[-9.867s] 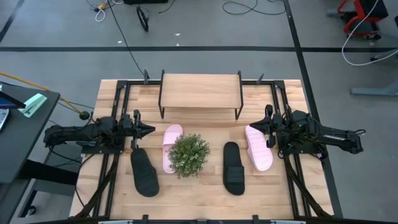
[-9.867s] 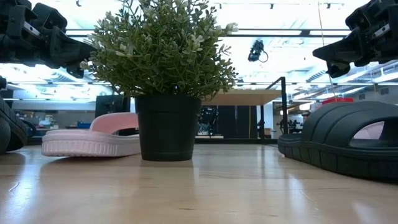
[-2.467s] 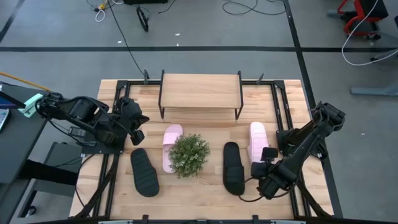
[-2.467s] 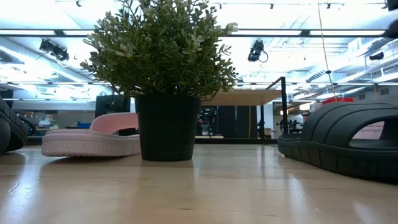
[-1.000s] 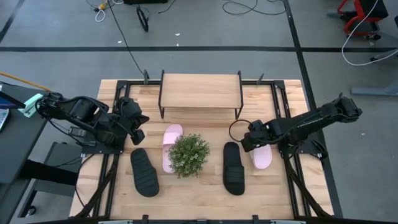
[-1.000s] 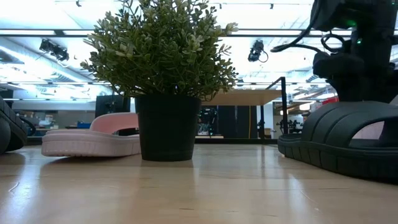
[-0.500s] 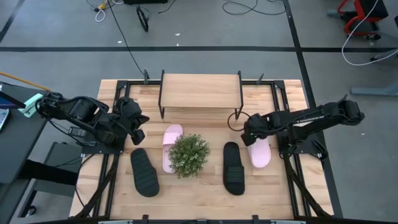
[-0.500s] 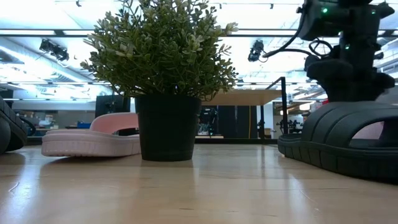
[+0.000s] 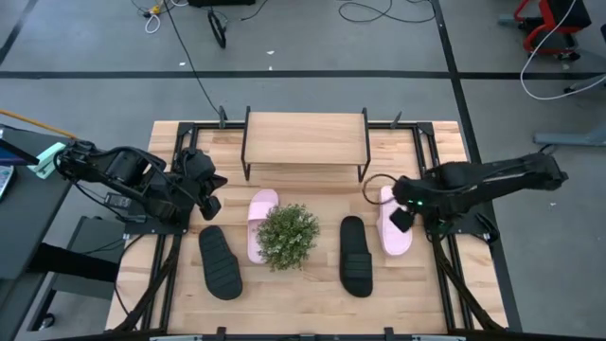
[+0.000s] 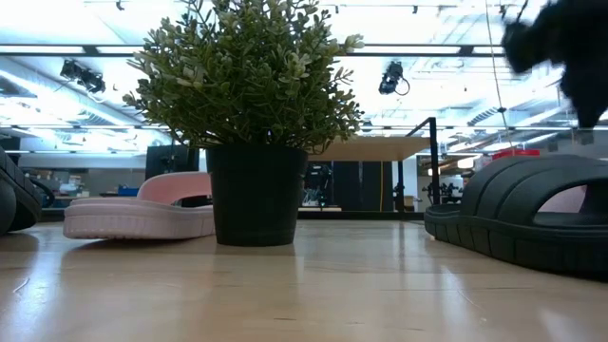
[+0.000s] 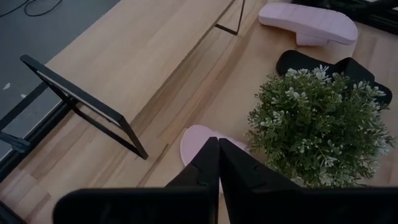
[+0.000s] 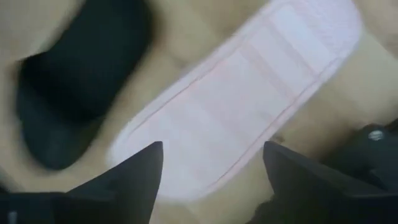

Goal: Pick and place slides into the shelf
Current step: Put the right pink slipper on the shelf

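Right gripper (image 9: 399, 217), fingers spread wide and empty, hangs over the right-hand pink slide (image 9: 393, 230) (flat on the bench (image 9: 303, 294), beside a black slide (image 9: 354, 254)). Left gripper (image 9: 210, 192) closed, empty, near the shelf (image 9: 305, 138).

Grey floor (image 9: 85, 47) with dark tape lines and loose cables (image 9: 374, 11) fills the frame's top; ceiling lights (image 10: 446, 9) glow.

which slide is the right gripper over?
The pink slide on the table's right side, beside the right black slide. The right gripper, open, hovers over it; the other three lie farther left.
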{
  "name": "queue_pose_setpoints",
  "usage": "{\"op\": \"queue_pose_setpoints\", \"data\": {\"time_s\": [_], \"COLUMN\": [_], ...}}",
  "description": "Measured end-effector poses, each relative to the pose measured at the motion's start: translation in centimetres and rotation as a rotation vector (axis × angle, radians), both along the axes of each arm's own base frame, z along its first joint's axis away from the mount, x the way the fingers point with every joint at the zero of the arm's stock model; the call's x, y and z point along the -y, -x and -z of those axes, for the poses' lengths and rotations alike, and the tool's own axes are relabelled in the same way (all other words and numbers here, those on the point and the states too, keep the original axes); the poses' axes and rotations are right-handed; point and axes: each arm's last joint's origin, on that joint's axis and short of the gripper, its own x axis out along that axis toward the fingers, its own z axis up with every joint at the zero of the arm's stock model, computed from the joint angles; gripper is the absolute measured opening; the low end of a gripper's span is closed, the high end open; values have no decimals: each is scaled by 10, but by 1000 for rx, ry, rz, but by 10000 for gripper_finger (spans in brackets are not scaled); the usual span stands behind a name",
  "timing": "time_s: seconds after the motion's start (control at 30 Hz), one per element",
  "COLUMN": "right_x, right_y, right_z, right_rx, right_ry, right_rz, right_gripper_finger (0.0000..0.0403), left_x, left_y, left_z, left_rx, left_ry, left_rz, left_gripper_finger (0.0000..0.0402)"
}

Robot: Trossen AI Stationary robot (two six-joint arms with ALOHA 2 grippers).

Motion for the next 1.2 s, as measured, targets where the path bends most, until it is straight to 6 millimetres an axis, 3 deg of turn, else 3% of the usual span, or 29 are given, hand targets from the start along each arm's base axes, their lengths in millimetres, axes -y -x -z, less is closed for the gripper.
{"op": "queue_pose_setpoints", "data": {"time_s": [0.17,0.33,0.57,0.73,0.83,0.97,1.2], "right_x": [-31,-84,-132,-152,-163,-169,-178], "right_y": [9,7,14,6,-1,-8,-29], "right_z": [-32,-48,-56,-60,-55,-33,6], "right_rx": [99,104,-4,54,92,-20,-184], "right_ry": [-44,-54,12,-63,-138,-145,-112], "right_rz": [-74,-247,-488,-464,-482,-524,-611], "right_gripper_finger": [264,236,199,183,179,187,272], "left_x": [1,5,11,13,14,15,15], "left_y": [-5,-15,-30,-37,-39,-41,-40], "left_z": [2,8,17,22,23,24,24], "left_rx": [-7,-42,-98,-135,-147,-147,-151], "left_ry": [-31,-47,-72,-97,-108,-107,-84], "left_rz": [-21,-20,-17,-1,10,8,19], "left_gripper_finger": [10,24,34,26,20,16,26]}}
